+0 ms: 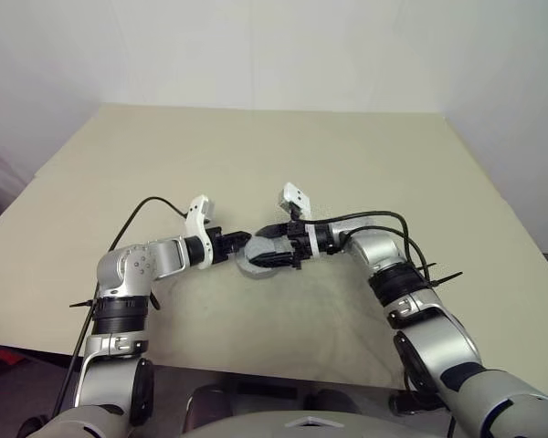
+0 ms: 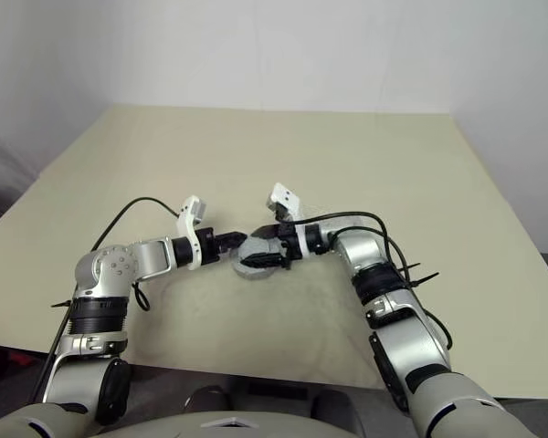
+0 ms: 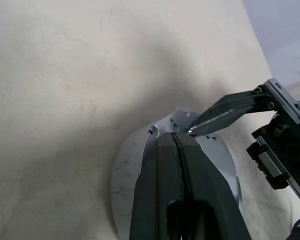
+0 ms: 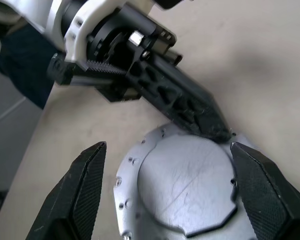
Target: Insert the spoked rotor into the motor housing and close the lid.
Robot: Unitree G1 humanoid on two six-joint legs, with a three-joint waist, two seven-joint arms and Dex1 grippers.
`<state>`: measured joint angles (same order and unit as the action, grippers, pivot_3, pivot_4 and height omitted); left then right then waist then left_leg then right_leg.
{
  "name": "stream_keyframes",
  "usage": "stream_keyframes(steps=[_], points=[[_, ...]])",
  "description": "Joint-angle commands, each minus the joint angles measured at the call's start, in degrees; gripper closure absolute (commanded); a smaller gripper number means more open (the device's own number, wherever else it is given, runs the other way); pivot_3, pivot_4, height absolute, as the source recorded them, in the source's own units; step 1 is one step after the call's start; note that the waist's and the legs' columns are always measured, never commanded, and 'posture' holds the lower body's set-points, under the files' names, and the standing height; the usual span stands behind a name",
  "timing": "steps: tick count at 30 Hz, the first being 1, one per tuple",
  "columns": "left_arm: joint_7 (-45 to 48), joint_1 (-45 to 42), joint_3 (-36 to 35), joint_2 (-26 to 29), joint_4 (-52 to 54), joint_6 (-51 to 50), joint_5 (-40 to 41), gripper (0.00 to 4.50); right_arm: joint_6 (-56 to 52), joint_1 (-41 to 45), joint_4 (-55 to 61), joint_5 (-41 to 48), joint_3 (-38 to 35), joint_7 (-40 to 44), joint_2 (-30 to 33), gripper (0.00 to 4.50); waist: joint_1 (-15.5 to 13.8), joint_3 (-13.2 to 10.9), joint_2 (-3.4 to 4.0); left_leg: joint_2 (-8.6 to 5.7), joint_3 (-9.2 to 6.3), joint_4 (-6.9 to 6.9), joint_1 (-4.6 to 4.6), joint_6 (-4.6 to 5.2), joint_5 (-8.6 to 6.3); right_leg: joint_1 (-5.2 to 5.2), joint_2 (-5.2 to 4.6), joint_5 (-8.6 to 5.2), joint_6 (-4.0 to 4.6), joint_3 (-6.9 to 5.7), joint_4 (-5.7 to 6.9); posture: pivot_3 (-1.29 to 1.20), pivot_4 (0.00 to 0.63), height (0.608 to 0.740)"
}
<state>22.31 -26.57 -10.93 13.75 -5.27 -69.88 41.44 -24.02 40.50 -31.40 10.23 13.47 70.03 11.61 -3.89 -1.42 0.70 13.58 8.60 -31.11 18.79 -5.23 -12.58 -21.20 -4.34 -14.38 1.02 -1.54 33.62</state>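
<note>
Right wrist view: left claw (image 4: 217,131) pinched together against lid (image 4: 182,187); right claw (image 4: 167,192) spread apart.

You have a plain beige surface (image 1: 256,155) running out to a white wall at 12 o'clock. One thing lies on it: the grey round housing (image 4: 182,187), flat silver lid (image 4: 187,180) uppermost, sitting at about 6 o'clock from the surface's middle, towards your near edge.
</note>
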Motion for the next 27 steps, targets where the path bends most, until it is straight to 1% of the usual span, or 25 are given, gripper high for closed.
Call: stream_keyframes(steps=[1,6,9,14,16,19,27], points=[[-0.6,1.2,1.9,0.5,-2.1,-1.6,-1.8,4.5,-1.1,3.0,-1.8,1.8,-3.5,-4.2,-1.6,0.03,0.0,-0.1,-0.02,0.0,0.0,-0.02,0.0,-0.01,0.0,0.0,0.0,0.0,0.0,0.0,0.02,0.0,0.0,0.74],[-0.1,1.0,2.1,0.6,-2.1,-1.6,-1.9,4.5,-3.1,5.9,-4.9,3.5,-7.1,-7.9,-3.2,0.03,0.0,-0.2,-0.03,0.0,-0.01,-0.1,0.05,-0.02,0.01,-0.01,-0.01,0.01,0.0,0.0,0.07,0.0,0.0,0.74],[0.2,1.1,2.2,0.6,-2.0,-1.6,-1.9,4.5,-4.2,6.9,-6.2,3.9,-8.6,-9.4,-3.7,0.03,-0.1,-0.2,-0.03,0.0,-0.03,-0.11,0.07,-0.01,0.02,0.0,-0.01,0.11,-0.17,-0.02,0.1,0.0,0.0,0.74],[0.7,1.1,2.6,0.8,-1.9,-1.4,-2.0,4.5,-10.4,10.3,-9.1,5.6,-11.8,-13.1,-3.4,0.03,0.0,-0.2,-0.03,0.0,-0.04,-0.16,0.1,0.01,0.04,-0.01,-0.01,0.12,-0.19,-0.03,0.11,0.0,0.0,0.74],[0.9,1.0,2.7,0.9,-2.0,-1.3,-2.1,4.5,-15.1,11.7,-9.6,5.8,-12.2,-13.7,-2.3,0.03,-0.1,-0.2,-0.03,0.0,-0.05,-0.17,0.11,0.04,0.06,0.0,-0.01,0.13,-0.2,-0.04,0.12,0.0,0.0,0.74],[1.1,0.9,3.1,1.0,-2.2,-1.0,-2.3,4.5,-24.4,13.2,-7.8,6.7,-11.5,-11.5,1.2,0.03,-0.3,-0.2,-0.03,0.0,-0.06,-0.19,0.14,0.09,0.09,0.01,0.0,0.14,-0.21,-0.05,0.12,0.0,0.0,0.74],[1.4,1.5,3.6,1.2,-2.1,-0.1,-2.4,4.5,-38.6,13.7,-1.5,8.2,-7.6,-5.5,11.1,0.03,-0.9,-0.2,-0.03,0.07,-0.09,-0.56,0.23,0.15,0.13,0.02,0.02,0.16,-0.25,-0.08,0.27,0.0,0.0,0.74]])
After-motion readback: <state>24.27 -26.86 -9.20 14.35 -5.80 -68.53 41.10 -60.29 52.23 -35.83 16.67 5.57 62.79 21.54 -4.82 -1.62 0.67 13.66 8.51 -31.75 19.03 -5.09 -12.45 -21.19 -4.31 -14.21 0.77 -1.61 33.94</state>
